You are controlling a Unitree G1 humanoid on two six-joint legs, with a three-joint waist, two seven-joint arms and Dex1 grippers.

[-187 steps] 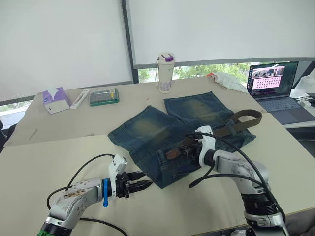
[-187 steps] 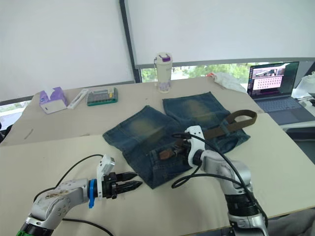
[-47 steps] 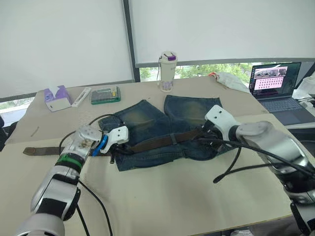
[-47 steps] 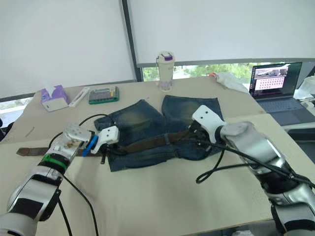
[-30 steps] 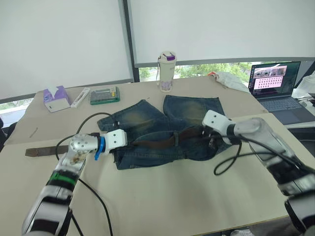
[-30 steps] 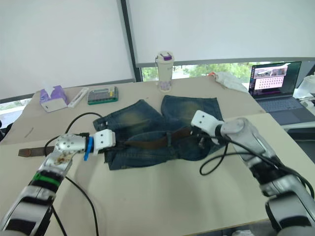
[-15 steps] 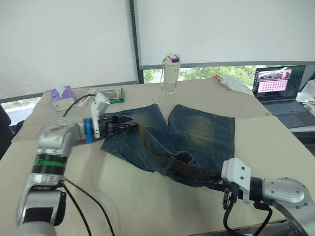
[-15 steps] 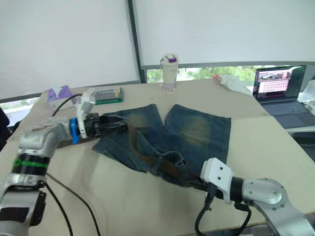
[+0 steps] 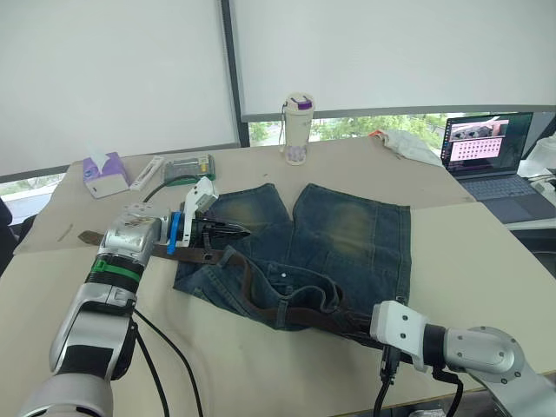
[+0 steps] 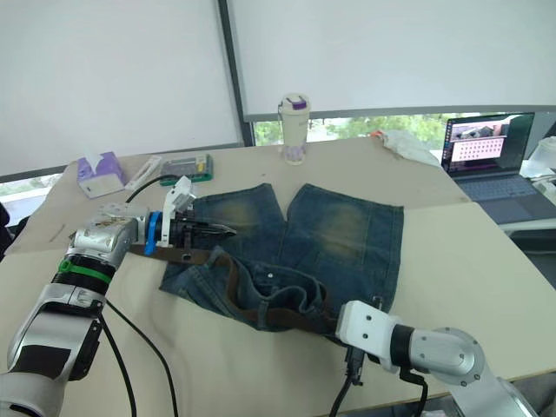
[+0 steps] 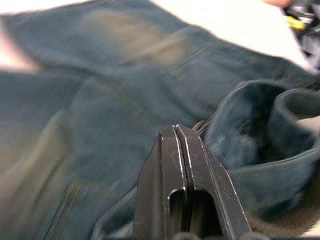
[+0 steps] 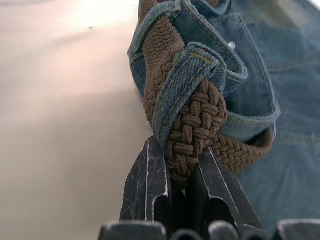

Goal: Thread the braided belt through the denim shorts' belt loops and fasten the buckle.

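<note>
The denim shorts [image 9: 347,234] lie flat on the table with the waistband toward me. The braided belt [image 9: 252,291] runs along that waistband, and its reddish-brown tip [image 9: 87,236] rests on the table to the left. My left gripper [image 11: 176,129] is shut with nothing between its fingers and hovers over the left leg, just above the strap. At the near corner of the waistband my right gripper [image 12: 177,147] is shut on the braided belt, just below a belt loop [image 12: 187,75] that wraps the strap. The buckle is hidden.
At the back of the table stand a bottle [image 9: 296,129], a green box [image 9: 188,168] and a tissue box [image 9: 106,176]. A laptop [image 9: 486,148] and a white bag [image 9: 407,145] sit at the right. Black cables trail from both wrists.
The belt's left end no longer rises to my left gripper; it lies flat on the table, and that gripper is shut and empty. My right gripper keeps its hold. The camera has shifted.
</note>
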